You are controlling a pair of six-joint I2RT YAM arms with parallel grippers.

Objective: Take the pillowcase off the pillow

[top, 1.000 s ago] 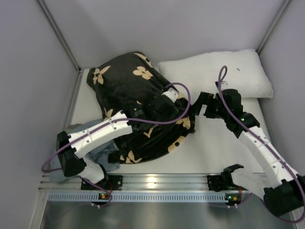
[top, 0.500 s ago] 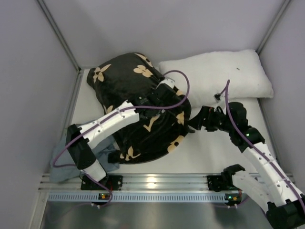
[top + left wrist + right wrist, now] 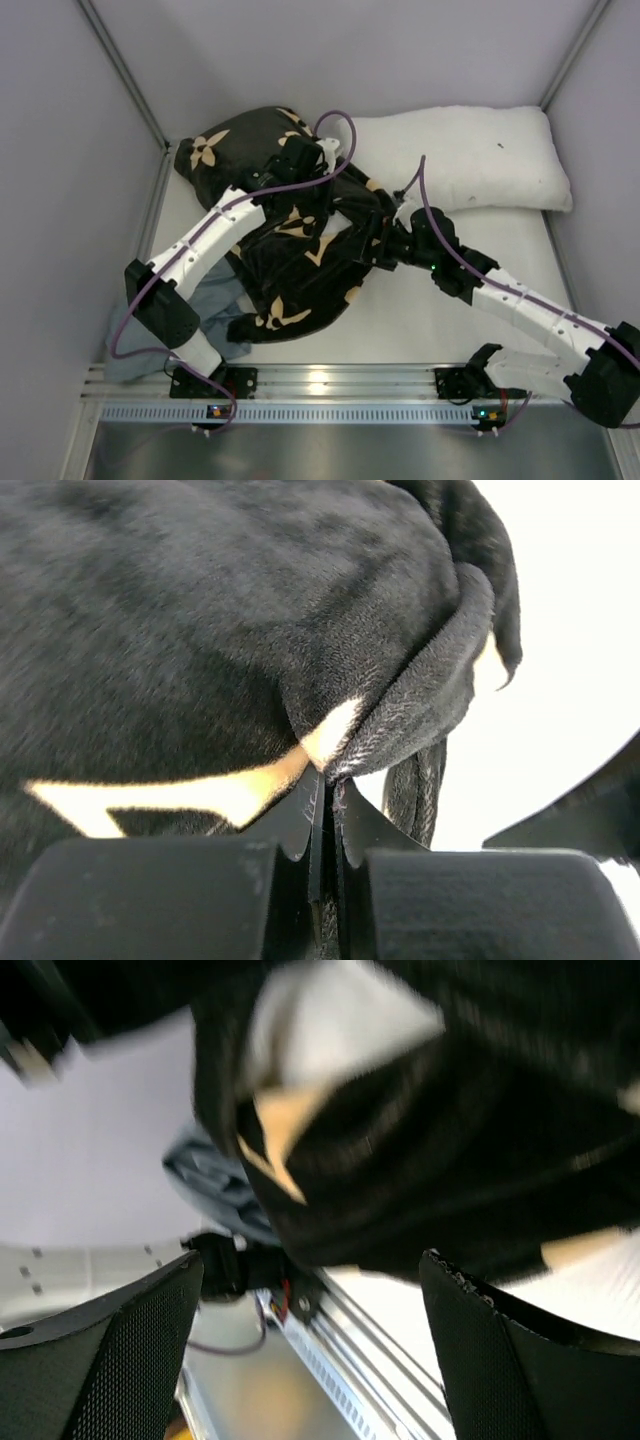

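The black pillowcase (image 3: 290,250) with tan flowers lies crumpled left of centre and covers the pillow, which is hidden in the top view. My left gripper (image 3: 305,160) reaches over its middle. In the left wrist view the left gripper (image 3: 325,780) is shut on a fold of the pillowcase (image 3: 200,630). My right gripper (image 3: 383,245) is at the cover's right edge. Seen from the right wrist, the right gripper (image 3: 310,1290) is open, with the black pillowcase (image 3: 450,1160) hanging just beyond its fingers. A blurred white patch (image 3: 330,1020) shows among the folds; I cannot tell what it is.
A second plain white pillow (image 3: 470,160) lies along the back right wall. A blue-grey cloth (image 3: 215,315) sits bunched at the near left, under the left arm. The metal rail (image 3: 320,385) runs along the near edge. Grey walls close in on three sides.
The left gripper shut on the pillowcase and pulled it toward the back. The right arm swung left and down to the cover's right edge, its jaws narrowing slightly.
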